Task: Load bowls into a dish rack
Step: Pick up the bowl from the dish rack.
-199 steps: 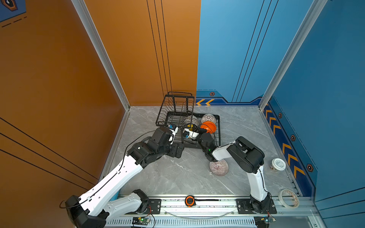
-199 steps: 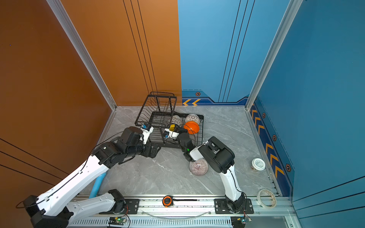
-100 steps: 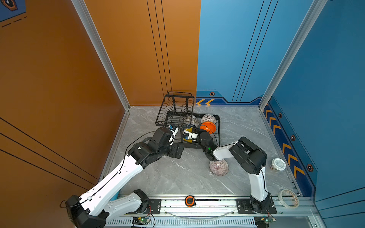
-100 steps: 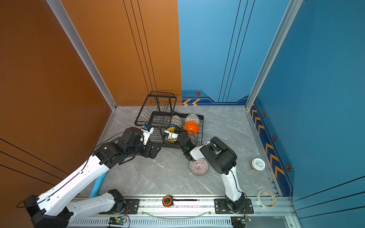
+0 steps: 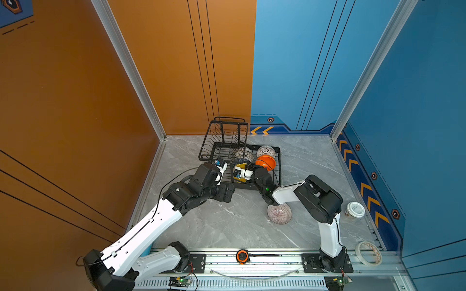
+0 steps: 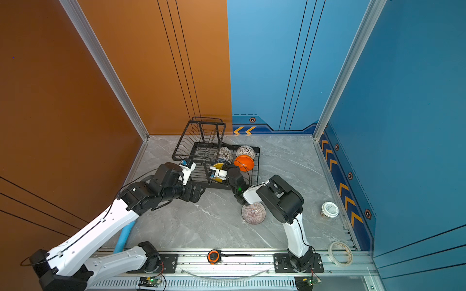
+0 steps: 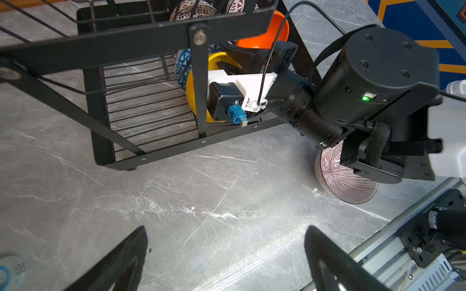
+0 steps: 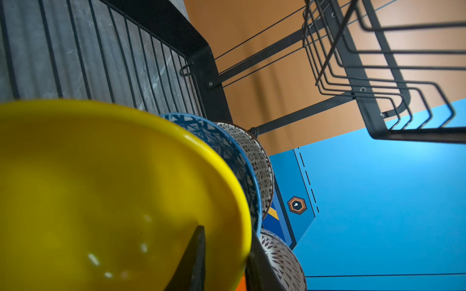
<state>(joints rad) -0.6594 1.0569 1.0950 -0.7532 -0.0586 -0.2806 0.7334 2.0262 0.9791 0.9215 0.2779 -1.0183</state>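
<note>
Since the right tool [image 8: 225, 233] has loosened astride the rim of the plain yellow bowl [image 8: 100, 189], hold uncertain, it looks seated in the black wire dish rack [image 7: 99, 121].

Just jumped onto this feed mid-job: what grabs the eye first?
The yellow bowl fills the right wrist view, standing on edge in the dish rack with the right gripper straddling its rim. One striped bowl sits on the table below the right arm, not yet loaded. The left gripper hangs open beside the rack.
</note>
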